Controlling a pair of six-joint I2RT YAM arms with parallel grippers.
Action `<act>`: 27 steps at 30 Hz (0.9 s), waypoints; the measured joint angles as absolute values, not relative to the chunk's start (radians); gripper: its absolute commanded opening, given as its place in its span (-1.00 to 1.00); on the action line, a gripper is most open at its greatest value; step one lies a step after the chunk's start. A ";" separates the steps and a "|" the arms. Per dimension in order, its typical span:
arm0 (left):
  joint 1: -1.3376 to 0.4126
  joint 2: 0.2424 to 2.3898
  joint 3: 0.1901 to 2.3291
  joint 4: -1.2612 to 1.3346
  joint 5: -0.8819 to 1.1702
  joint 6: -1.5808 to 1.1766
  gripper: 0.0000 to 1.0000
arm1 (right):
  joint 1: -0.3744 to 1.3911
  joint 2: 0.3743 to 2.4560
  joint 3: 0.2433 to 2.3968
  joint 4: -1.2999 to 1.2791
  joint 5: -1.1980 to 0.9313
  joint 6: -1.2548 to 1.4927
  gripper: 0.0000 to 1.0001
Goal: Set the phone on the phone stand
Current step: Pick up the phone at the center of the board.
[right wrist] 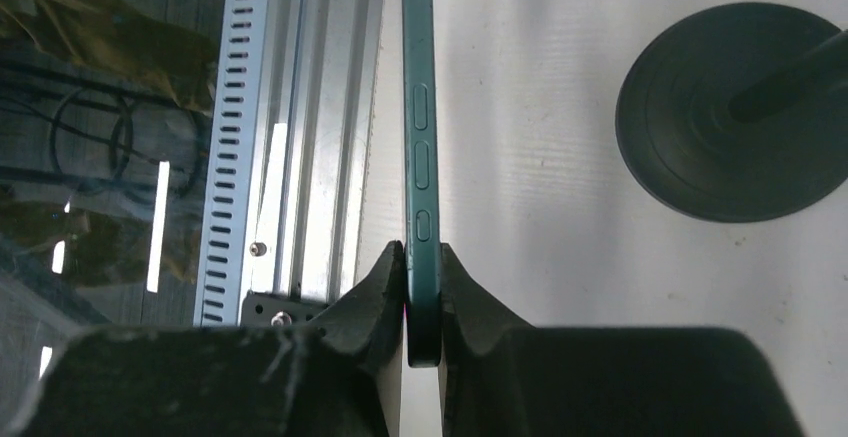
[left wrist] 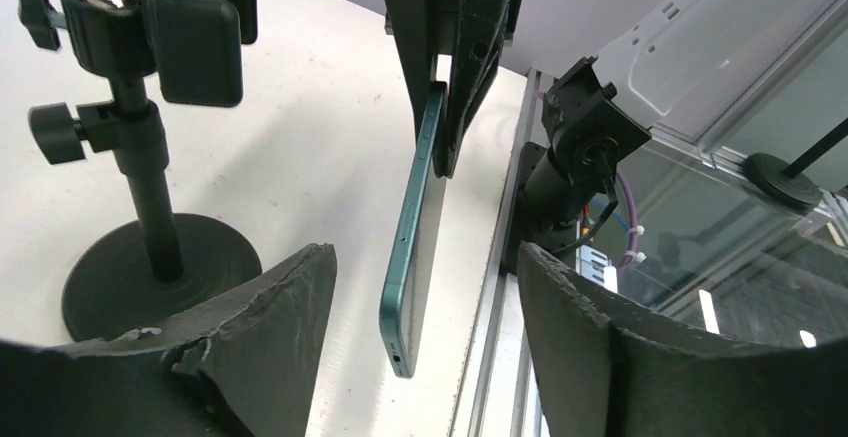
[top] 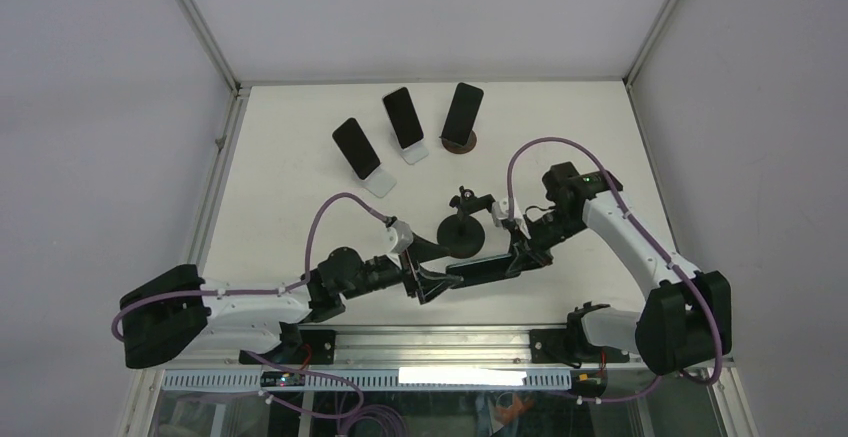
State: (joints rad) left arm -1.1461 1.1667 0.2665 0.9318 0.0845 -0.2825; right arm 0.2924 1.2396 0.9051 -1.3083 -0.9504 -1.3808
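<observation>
The right claw (right wrist: 423, 292) grasps the phone (right wrist: 421, 157), lengthwise along the bench's (top: 300, 167) near edge. The left claw (left wrist: 425, 267) is released around it, and the phone stand (left wrist: 150, 157) is just beyond.

No text, label, brand mark or number can be read in any of the three views. The edge of the slim dark green phone (right wrist: 421, 157) shows only plain, unmarked side buttons.
</observation>
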 measured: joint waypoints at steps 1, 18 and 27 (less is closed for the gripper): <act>-1.146 1.126 0.273 0.875 0.088 -0.275 0.48 | 0.294 1.240 0.913 -1.316 -0.937 -1.386 -1.00; -1.146 1.204 0.479 0.482 0.292 -0.037 0.54 | 0.461 1.241 1.084 -1.462 -0.654 -1.380 -1.00; -1.146 1.349 0.504 0.573 0.299 -0.045 0.12 | 0.501 1.229 1.089 -1.460 -0.651 -1.325 -1.00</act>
